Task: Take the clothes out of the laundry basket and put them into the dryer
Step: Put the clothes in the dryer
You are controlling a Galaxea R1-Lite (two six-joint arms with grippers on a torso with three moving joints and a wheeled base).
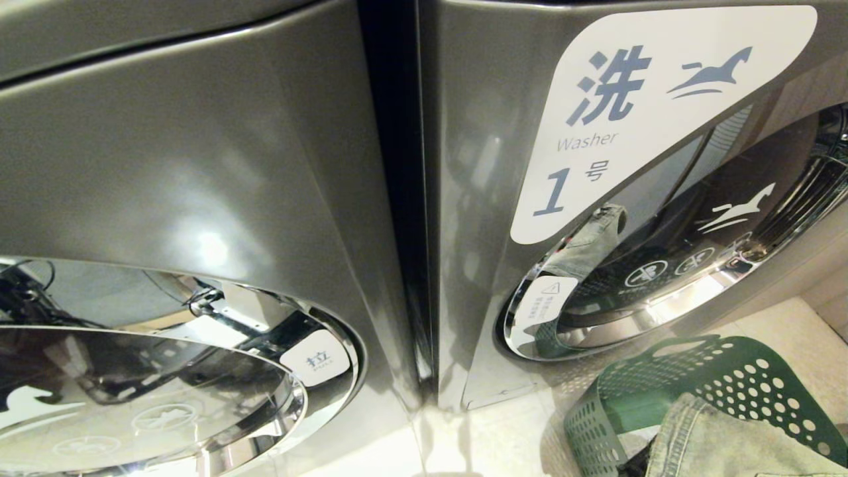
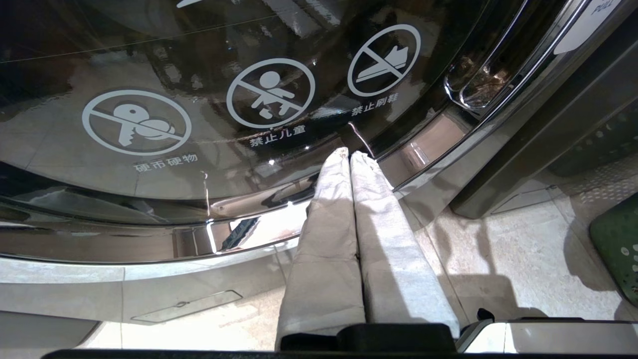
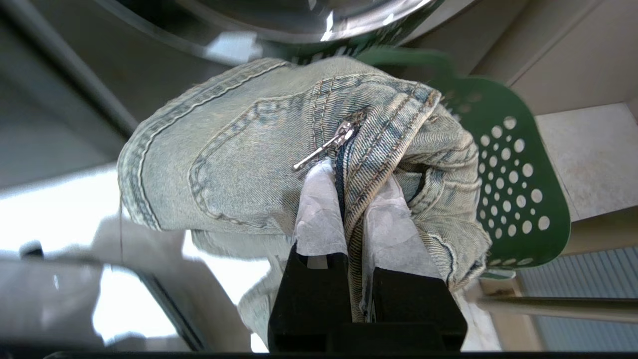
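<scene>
The right gripper (image 3: 355, 199) was clamped on the jeans (image 3: 239, 164), its wrapped fingers (image 3: 319, 219) pinching a folded seam at the fly, just beside the zipper pull (image 3: 326, 144). The denim bunched around the grip and hung below it in a loose mass, over the green basket (image 3: 518, 184). In the head view more pale denim (image 1: 722, 437) lay at the basket's mouth, with the perforated wall (image 1: 748, 384) standing on the floor in front of the machine marked Washer (image 1: 656, 99).

As a judgement, the jeans would handle as a fairly heavy, limp load: denim is thick and grippy rather than slippery, and nothing about it is fragile, but the legs would trail and swing. The doubled seam at the fly looked like a sound place to hold, since stitched layers resist slipping through closed fingers; the waistband would serve as well. A hold on a single thin layer would likely let the weight drag it out.

The left gripper (image 2: 351, 159) was closed on nothing, fingers pressed together, hanging near the lower rim of the left machine's door (image 2: 249, 99).

Farther off, both round doors appeared shut, the right one (image 1: 669, 265) reflecting a scrap of denim. A door would need opening before loading.
</scene>
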